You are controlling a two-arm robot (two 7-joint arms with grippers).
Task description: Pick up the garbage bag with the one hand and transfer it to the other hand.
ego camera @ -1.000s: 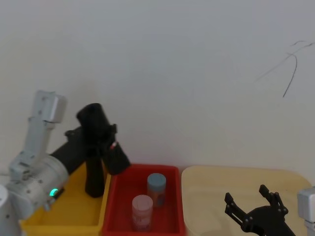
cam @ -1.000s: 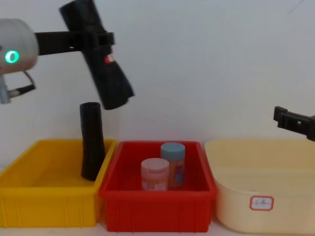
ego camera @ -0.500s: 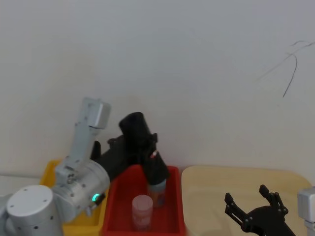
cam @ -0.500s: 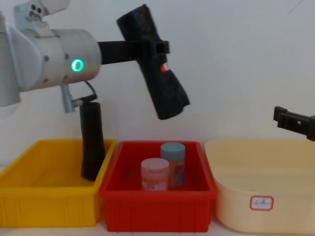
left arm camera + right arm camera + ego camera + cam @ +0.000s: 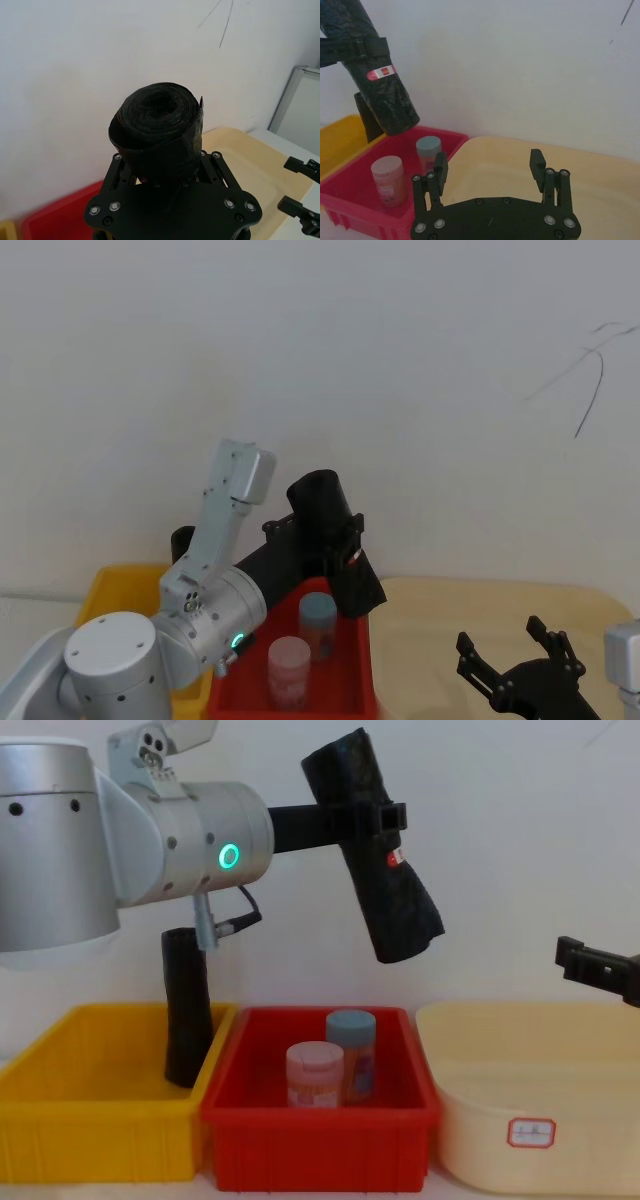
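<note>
— Pincer of the green-ringed left arm (image 5: 378, 817): what is held in it?

— It is clenched round the upper part of the thick black roll of garbage bags with the red-and-white label band (image 5: 400, 905). The roll is carried in the air in the upper middle of the chest view. Its lower end is hung above the red plastic bin (image 5: 318, 1150), clear of the pink-lidded jar (image 5: 315, 1075) and the blue-lidded jar (image 5: 351, 1050).

— Which step is judged to be in hand?

— The pick-up may be taken as done, and the carry toward the handover is judged under way. The left arm is stretched out level from the left of the frame, and the roll is slanted down to the right.

— And the receiving side?

— The black two-finger pincer of the right arm (image 5: 488, 158) is spread wide and empty. It is seen low at the right of the head view, over the cream plastic tub (image 5: 470, 1120) and well apart from the roll.

— What is called for next?

— The gap must probably be closed and the roll's free lower end presented between the spread fingers (image 5: 537, 162). Release should be withheld until that end is gripped, or the roll may be dropped onto the jars.
</note>
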